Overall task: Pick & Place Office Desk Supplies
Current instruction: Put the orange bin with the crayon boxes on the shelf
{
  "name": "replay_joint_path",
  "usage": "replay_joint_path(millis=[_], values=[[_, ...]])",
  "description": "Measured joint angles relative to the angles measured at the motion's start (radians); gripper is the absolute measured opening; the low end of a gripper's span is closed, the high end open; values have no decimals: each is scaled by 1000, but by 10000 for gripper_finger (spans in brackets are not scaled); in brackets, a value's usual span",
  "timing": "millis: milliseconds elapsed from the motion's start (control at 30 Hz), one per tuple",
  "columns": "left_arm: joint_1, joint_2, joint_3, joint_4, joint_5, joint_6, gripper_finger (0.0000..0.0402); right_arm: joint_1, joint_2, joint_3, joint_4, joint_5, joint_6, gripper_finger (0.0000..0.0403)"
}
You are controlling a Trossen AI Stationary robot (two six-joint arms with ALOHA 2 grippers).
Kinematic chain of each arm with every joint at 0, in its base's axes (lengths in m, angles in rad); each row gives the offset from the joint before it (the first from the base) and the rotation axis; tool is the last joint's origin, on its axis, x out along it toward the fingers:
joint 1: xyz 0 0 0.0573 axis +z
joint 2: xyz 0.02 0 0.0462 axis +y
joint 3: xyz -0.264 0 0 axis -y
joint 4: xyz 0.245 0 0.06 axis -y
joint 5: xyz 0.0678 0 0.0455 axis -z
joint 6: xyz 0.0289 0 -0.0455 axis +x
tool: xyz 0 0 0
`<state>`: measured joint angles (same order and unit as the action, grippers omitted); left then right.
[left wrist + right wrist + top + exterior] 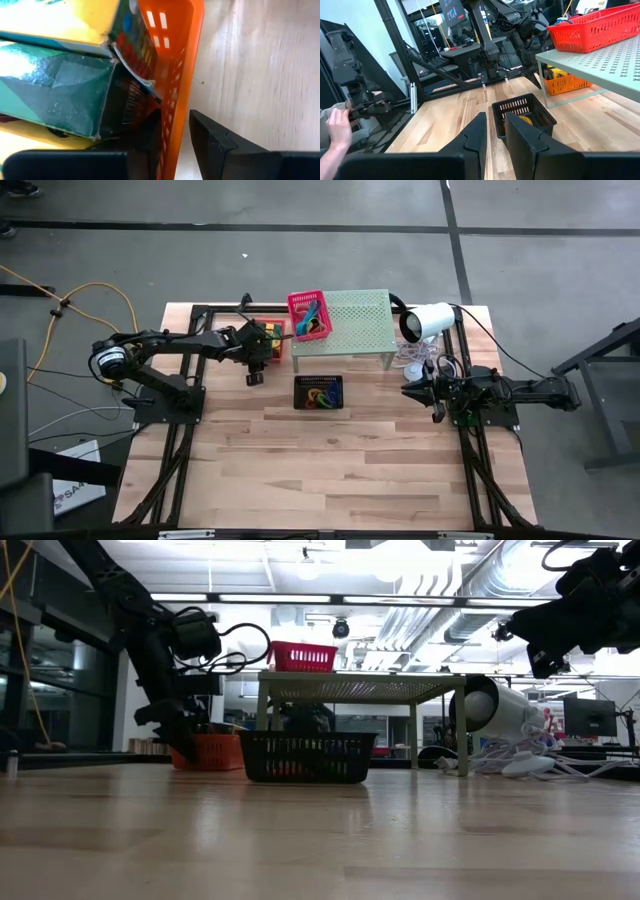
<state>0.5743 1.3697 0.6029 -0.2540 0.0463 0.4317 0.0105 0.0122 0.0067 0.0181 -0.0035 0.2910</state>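
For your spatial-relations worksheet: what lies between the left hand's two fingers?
The orange basket's wall stands between the left hand's fingers, one inside the basket and one outside; the left wrist view shows this.

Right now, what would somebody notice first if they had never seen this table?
Probably the bright red basket on top of the pale-green shelf at the table's far side. Next, the left gripper, whose fingers straddle the wall of an orange basket beside that shelf. A black basket sits mid-table.
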Motion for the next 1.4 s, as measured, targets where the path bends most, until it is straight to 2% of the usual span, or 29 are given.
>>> replay_joint_path(millis=[433,733,900,1033,1200,1400], values=[[-22,0,0,2,-3,-31,85,0,0,0,0,0,0,58],[-23,0,0,0,-11,-45,7,0,0,0,0,0,0,58],[-31,0,1,-9,-16,-61,2,0,0,0,0,0,0,58],[-62,-11,0,-18,-61,-64,1,0,0,0,0,0,0,58],[-108,-61,-2,-35,-117,-75,1,0,0,0,0,0,0,58],[-139,-123,-2,-91,-147,-165,1,0,0,0,0,0,0,58]])
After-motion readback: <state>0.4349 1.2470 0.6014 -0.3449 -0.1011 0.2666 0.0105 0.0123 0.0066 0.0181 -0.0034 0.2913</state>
